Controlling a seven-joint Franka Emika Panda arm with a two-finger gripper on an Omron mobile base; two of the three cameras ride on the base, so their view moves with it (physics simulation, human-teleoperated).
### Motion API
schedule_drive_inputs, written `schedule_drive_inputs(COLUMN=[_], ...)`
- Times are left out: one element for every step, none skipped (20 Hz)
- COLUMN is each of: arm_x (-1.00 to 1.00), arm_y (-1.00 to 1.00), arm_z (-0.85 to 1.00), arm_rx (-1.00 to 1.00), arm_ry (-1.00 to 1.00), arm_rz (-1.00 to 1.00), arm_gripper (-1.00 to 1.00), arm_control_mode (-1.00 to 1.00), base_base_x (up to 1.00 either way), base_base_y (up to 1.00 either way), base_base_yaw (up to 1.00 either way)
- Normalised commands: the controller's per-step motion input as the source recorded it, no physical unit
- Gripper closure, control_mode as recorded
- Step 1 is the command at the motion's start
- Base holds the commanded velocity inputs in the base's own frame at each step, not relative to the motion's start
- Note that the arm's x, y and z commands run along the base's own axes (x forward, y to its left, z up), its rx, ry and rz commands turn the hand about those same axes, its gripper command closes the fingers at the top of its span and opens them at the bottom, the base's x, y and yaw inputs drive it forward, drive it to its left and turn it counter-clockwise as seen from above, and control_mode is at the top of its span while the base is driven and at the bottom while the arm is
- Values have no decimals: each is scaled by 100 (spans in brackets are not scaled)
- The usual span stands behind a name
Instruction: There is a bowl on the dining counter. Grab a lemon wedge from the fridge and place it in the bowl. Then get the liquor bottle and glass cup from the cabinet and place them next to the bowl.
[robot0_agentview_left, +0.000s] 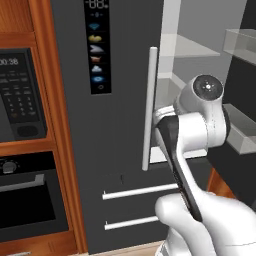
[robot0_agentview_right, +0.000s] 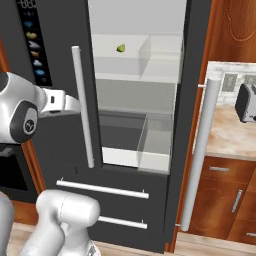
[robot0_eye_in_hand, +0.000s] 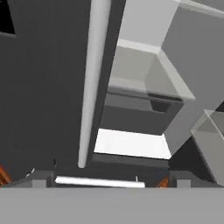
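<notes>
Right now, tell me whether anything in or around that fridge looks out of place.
Nothing looks spilled, broken or askew. The fridge has its right door swung open, and a small yellow-green lemon wedge sits alone on an upper shelf, as expected for fetching it.

Lemon wedge (robot0_agentview_right: 121, 48) perhaps, too small to tell, fridge (robot0_agentview_right: 175, 125) top cut off, fingers hidden

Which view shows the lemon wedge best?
Right base view: the lemon wedge sits in plain sight on the upper shelf of the open fridge. The left base view sees the shelves at an angle, and the hand view looks at lower shelves; neither gives a usable look at it.
</notes>
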Motion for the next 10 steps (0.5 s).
schedule_drive_inputs(arm_x=[84, 94, 100, 100, 91, 88, 55, 59, 42, 39], arm_y=[86, 76, 77, 55, 14, 9, -19, -9, -34, -33], arm_z=[19, 4, 0, 0, 0, 0, 0, -14, -11, -19], arm_rx=[34, 34, 32, 30, 26, 18, 13, 3, 0, 0], arm_ry=[0, 0, 0, 4, 15, 7, 7, 0, 0, 0], arm_rz=[0, 0, 0, 0, -1, -3, -4, -1, -1, 0], arm_gripper=[-100, -100, -100, -100, -100, -100, -100, -100, -100, -100], arm_control_mode=[-100, -100, -100, -100, -100, -100, -100, -100, -100, -100], base_base_x=[0, 0, 0, 0, 0, 0, 0, 0, 0, 0], base_base_y=[0, 0, 0, 0, 0, 0, 0, 0, 0, 0], base_base_yaw=[0, 0, 0, 0, 0, 0, 0, 0, 0, 0])
